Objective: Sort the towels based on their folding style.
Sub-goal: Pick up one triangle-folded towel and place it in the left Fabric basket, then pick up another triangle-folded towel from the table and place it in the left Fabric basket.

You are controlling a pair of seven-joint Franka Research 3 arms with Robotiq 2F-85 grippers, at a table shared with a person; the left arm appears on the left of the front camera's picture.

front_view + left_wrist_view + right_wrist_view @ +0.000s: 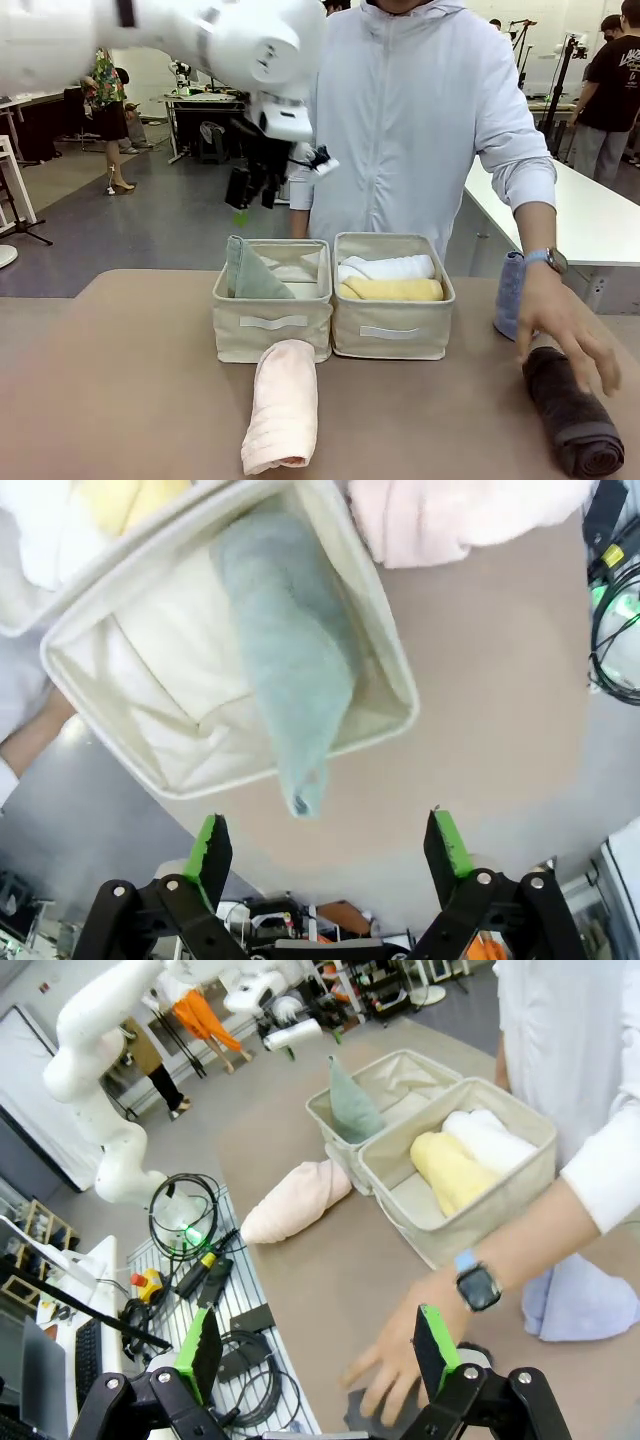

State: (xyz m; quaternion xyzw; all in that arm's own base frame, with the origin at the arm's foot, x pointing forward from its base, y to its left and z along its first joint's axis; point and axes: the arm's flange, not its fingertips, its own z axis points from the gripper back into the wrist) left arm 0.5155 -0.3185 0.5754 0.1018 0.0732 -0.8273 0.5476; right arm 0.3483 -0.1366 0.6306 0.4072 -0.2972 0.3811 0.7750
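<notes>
- The table (120,400) lies well below the left gripper (250,200) and spreads out ahead of the right gripper (315,1345).
- A person (420,120) in a pale jacket stands beyond both grippers, at the far side. One hand (400,1365) is spread over the dark grey towel just ahead of the right gripper's fingers.
- Two beige bins stand side by side. The left bin (110,710) is directly beneath the left gripper, and the right bin (392,335) is just beside it.
- The dark grey rolled towel (575,410) lies under the person's fingertips, close in front of the right gripper.
- The pale pink rolled towel (282,405) lies on the table below the left gripper, touching the front of the left bin.
- The yellow rolled towel (395,290) and the white rolled towel (395,267) lie together in the right bin.
- The sage-green cone towel (290,670) leans in the left bin, straight under the left gripper.
- The light-blue cone towel (508,295) stands by the person's wrist.
- The left gripper's fingers are spread wide and hold nothing.
- The right gripper's fingers are likewise wide apart and empty.
</notes>
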